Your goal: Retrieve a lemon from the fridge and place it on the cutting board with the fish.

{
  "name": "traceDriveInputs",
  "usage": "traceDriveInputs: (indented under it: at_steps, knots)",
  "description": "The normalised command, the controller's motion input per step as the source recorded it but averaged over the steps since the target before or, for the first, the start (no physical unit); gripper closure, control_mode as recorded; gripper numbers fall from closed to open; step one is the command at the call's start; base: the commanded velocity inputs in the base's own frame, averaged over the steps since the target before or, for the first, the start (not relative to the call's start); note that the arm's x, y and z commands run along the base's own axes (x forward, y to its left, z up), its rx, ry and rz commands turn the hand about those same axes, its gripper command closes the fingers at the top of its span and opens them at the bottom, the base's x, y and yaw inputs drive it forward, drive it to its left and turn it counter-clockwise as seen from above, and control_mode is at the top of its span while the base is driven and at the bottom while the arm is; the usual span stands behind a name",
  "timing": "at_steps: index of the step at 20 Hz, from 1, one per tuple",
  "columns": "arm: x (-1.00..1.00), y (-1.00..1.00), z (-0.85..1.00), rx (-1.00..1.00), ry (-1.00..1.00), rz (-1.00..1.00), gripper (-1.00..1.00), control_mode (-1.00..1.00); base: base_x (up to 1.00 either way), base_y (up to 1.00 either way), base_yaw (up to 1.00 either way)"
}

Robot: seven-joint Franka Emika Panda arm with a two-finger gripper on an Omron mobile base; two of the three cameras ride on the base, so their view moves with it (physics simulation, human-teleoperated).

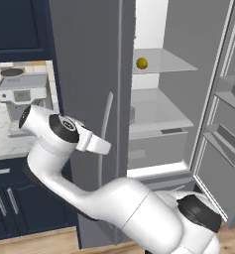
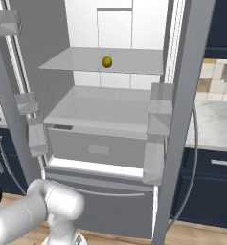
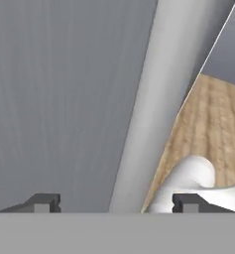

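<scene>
One small round yellow lemon (image 1: 142, 63) sits alone on the upper grey shelf (image 2: 134, 62) of the tall grey steel fridge (image 1: 89, 74), whose doors stand open on a white interior. It looks light and firm, with a smooth rind that could slip or roll, so the best hold is likely across its middle, the fingers closing level from either side. Below it lie a wider shelf and a grey drawer. The tool (image 3: 116, 203) hangs low by a pale door edge above wooden floor, its two dark tips well apart and holding nothing. Beyond the left door a coffee machine (image 1: 21, 96) stands on the pale counter (image 1: 5, 144)
</scene>
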Motion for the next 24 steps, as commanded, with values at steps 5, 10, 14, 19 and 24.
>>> traceDriveInputs:
  at_steps: [5,10,14,19,24]
  knots:
    - [-0.61,0.25,0.00,0.00,0.00,-0.02,-1.00,-1.00,0.00,0.00,0.00]
    - [-0.78,-0.21,0.08,0.00,0.02,-0.03,-1.00,-1.00,0.00,0.00,0.00]
    - [-0.54,-0.95,0.28,0.08,0.03,0.00,-1.00,-1.00,0.00,0.00,0.00]
    - [-0.53,-1.00,0.13,0.35,-0.03,0.01,-1.00,-1.00,0.00,0.00,0.00]
    - [-0.04,-0.96,0.07,0.61,-0.05,0.08,-1.00,-1.00,0.00,0.00,0.00]
